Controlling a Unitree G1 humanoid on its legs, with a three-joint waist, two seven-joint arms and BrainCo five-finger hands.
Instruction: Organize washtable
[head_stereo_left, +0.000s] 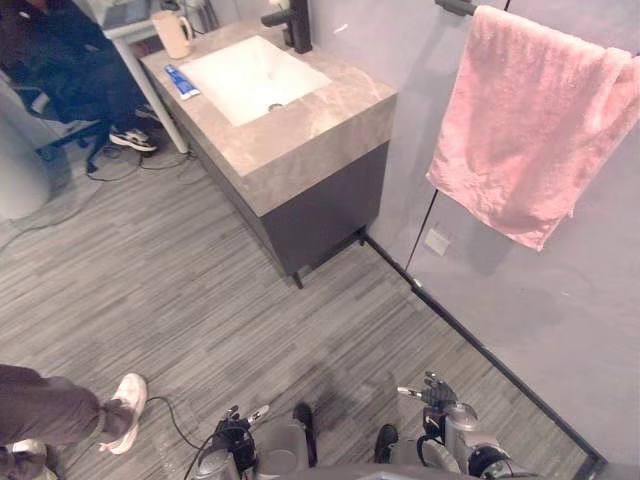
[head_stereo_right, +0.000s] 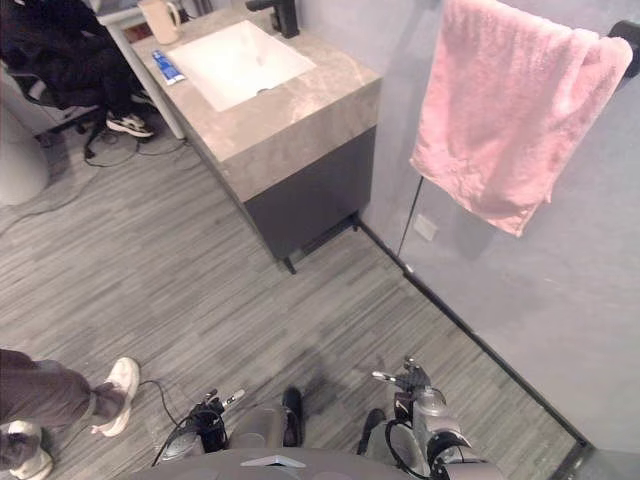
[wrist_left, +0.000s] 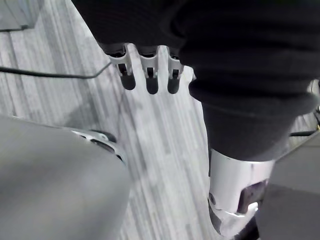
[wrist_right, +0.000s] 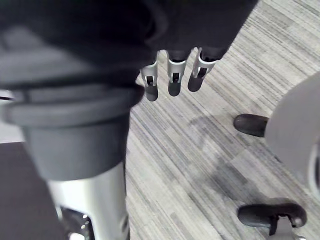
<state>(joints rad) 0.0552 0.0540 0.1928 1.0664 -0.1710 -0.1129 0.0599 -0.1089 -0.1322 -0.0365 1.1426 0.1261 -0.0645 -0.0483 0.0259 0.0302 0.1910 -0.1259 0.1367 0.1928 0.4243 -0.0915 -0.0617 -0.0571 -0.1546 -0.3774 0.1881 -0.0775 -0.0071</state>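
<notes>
Two robot hands logged, both low in the head views: left robot hand (head_stereo_left: 237, 432) at 7 o'clock, right robot hand (head_stereo_left: 438, 395) at 5 o'clock. Both hang over the striped floor (head_stereo_left: 200, 270), well apart from the worktop (head_stereo_left: 300, 140).

Left wrist view: fingers (wrist_left: 152, 75) straight, spread in a row, nothing held. Right wrist view: fingers (wrist_right: 174, 75) likewise straight and empty.

Head views add the far scene. The worktop sits at 11 o'clock and the white basin (head_stereo_left: 250, 75) is set in it.

Count on the worktop:
- One black tap (head_stereo_left: 293, 22), at 1 o'clock of the basin.
- One beige cup (head_stereo_left: 173, 32), upright, at 11 o'clock of the basin.
- One blue tube (head_stereo_left: 181, 80), lying flat just beside the basin at 9 o'clock. Its print is too small to read.

One pink towel (head_stereo_left: 530, 120) hangs on the wall at 2 o'clock. One person's white shoe (head_stereo_left: 125, 398) is on the floor at 8 o'clock, near my left robot hand.
</notes>
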